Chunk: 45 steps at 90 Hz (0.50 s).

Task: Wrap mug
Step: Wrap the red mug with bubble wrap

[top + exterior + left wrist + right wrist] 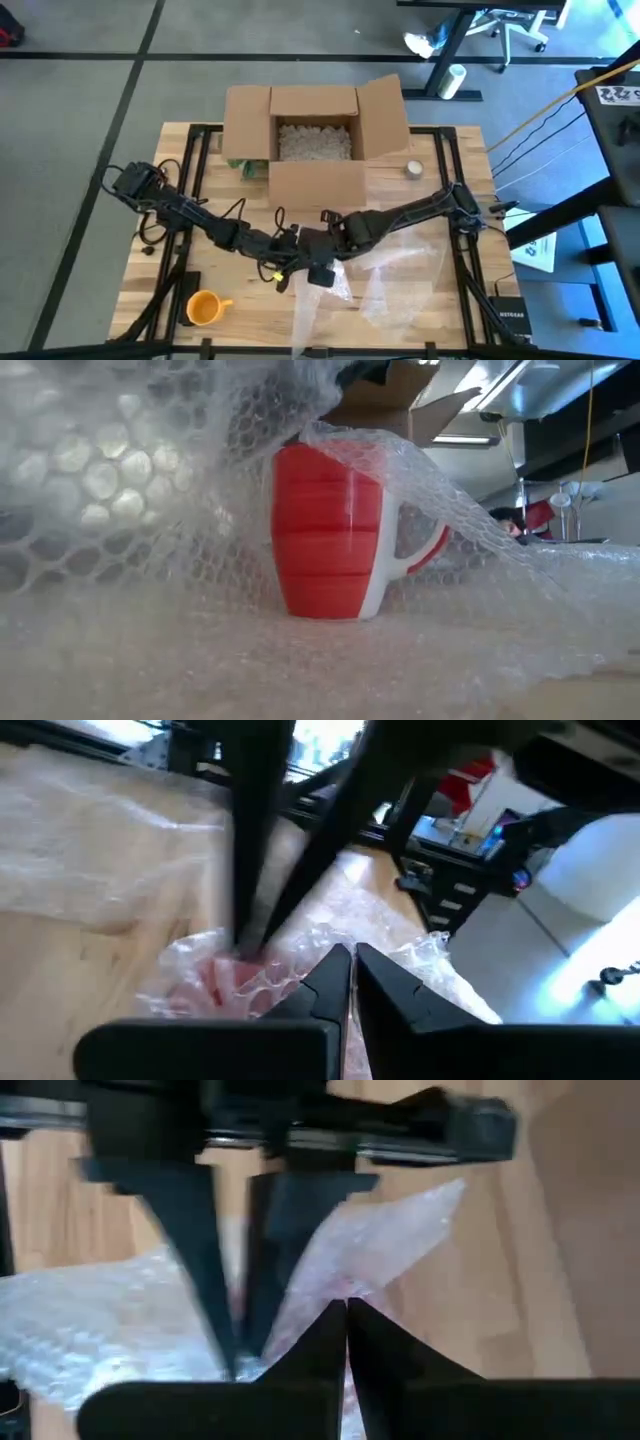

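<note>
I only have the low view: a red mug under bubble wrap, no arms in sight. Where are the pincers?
Observer: The left pincer is at the front middle of the table, over the red mug, shut on the bubble wrap.
Operator: And the right one?
Observer: The right pincer is tip to tip with the left and also shut on a fold of the wrap.
Operator: Anything else nearby?
Observer: A bare orange mug sits at the table's front left, apart from the wrap.
</note>
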Tool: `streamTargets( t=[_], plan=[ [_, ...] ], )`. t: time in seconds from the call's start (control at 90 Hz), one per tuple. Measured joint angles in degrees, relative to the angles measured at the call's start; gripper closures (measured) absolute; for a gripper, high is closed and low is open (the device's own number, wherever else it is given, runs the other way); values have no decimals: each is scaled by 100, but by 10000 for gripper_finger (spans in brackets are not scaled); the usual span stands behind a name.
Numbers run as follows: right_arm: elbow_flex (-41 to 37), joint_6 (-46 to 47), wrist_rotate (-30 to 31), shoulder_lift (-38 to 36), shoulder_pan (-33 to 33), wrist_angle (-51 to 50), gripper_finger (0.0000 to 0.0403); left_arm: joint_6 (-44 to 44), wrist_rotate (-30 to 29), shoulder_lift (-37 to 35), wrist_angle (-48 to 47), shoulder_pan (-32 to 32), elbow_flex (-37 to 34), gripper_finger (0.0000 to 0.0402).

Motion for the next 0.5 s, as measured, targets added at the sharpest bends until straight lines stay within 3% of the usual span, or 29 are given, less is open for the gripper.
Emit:
streamTargets(
  t=[0.5],
  plan=[
    [0,372,153,0,-7,-488,403,-441,-533,248,180,369,0,401]
  ],
)
